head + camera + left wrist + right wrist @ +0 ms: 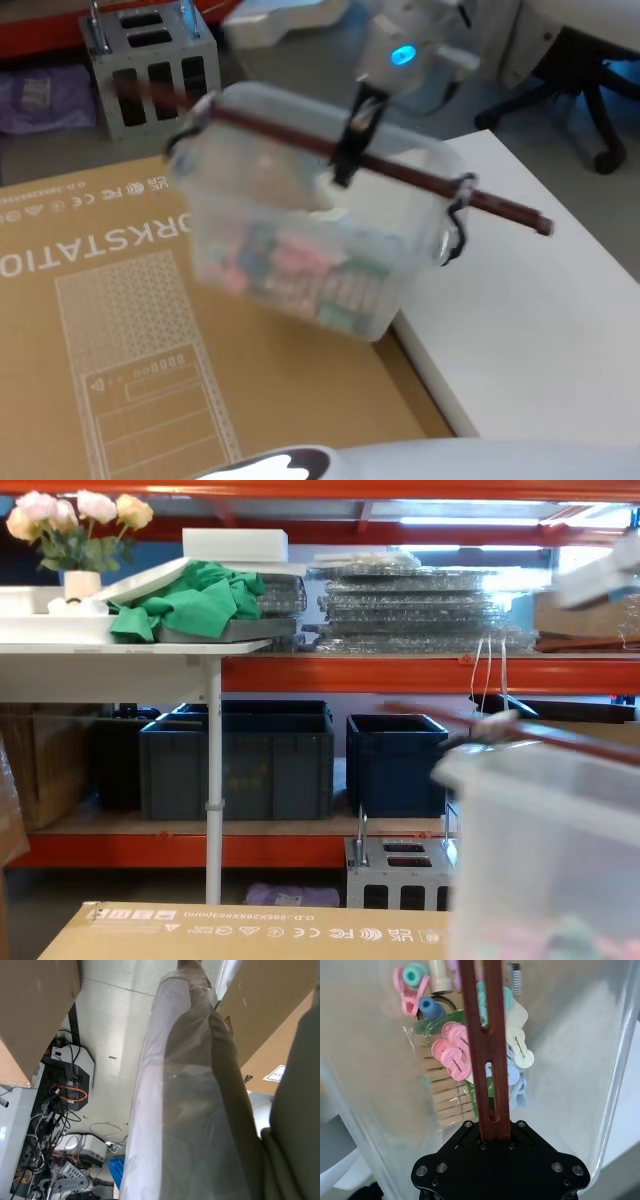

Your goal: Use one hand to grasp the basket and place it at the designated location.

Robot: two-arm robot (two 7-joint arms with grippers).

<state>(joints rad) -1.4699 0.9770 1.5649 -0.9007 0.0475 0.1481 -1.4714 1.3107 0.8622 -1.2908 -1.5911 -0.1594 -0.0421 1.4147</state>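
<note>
The basket (300, 230) is a translucent white tub holding pastel clothes pegs (452, 1055). It hangs slightly tilted over the seam between the cardboard box and the white table. Its long red-brown bar handle (420, 178) spans the top, tied on at both ends. My right gripper (348, 150) comes down from the silver arm with the blue light and is shut on the middle of that handle. In the right wrist view the black gripper (495, 1132) clamps the handle (485, 1060) above the basket's inside (570, 1060). The chest view shows the basket (545, 850) large at the lower right.
A flat cardboard box (120, 330) lies to the left and a white table (530, 310) to the right. A grey metal box (150, 65) stands on the floor behind, with an office chair (590, 90) at the back right. Dark blue crates (240, 760) sit on the lower shelf of the shelving.
</note>
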